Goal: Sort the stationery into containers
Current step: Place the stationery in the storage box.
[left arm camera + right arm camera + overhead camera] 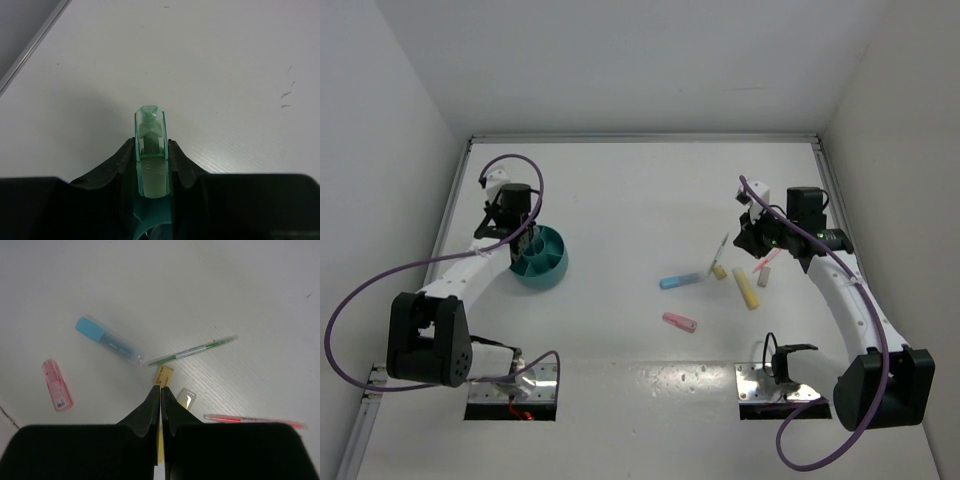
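Gripper, left (151, 146): clamped on a green marker (151, 125), poised at the rim of the teal holder (552, 268).
Holder: nothing visibly inside.
Table, middle: blue marker (680, 281), pink marker (679, 322), yellow marker (747, 288), thin green pen (192, 351) and thin pink pen (255, 420) lie loose.
Gripper, right (160, 390): jaws pinched together, apparently empty, above that scatter.
Progress: early, I judge; one piece ready to drop, at least five left.
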You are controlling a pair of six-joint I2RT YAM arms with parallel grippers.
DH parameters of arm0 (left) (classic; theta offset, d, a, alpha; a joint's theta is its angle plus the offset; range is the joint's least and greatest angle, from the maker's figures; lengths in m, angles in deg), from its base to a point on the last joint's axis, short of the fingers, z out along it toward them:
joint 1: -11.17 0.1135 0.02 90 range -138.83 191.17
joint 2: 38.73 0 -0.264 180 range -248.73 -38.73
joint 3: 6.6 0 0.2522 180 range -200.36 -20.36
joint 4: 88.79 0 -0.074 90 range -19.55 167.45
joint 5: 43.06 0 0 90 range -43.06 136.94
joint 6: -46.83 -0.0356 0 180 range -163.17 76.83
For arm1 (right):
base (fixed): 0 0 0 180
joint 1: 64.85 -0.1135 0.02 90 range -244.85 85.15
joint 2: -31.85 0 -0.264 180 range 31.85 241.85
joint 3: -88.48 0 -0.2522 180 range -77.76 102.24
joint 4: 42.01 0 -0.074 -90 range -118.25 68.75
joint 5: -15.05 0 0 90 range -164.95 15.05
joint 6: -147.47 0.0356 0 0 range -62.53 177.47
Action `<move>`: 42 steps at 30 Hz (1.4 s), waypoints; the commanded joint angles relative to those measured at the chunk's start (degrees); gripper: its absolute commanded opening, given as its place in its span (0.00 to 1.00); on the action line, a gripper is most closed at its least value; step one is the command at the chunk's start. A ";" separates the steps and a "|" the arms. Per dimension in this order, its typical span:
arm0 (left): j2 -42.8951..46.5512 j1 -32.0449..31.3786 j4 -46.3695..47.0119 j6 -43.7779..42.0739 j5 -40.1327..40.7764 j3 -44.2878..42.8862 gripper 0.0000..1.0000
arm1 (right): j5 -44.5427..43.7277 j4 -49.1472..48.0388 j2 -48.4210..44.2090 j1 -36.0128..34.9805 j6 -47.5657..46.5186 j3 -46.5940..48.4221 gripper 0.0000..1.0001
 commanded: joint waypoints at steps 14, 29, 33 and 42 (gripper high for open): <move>0.07 -0.42 -1.84 1.22 -0.21 -1.35 0.38 | 0.81 -1.30 -0.82 0.15 -0.36 0.99 0.04; 9.28 2.30 -4.48 0.00 -1.53 -6.27 0.00 | 0.81 -1.30 -0.82 0.15 0.17 0.99 0.10; 16.85 -1.03 -4.48 -3.87 -14.93 -11.62 0.02 | -6.11 -4.37 0.58 0.15 3.24 0.99 0.79; 3.34 -19.72 -8.70 -6.94 -56.90 -19.28 0.63 | -15.98 3.16 10.78 0.15 2.38 4.76 0.33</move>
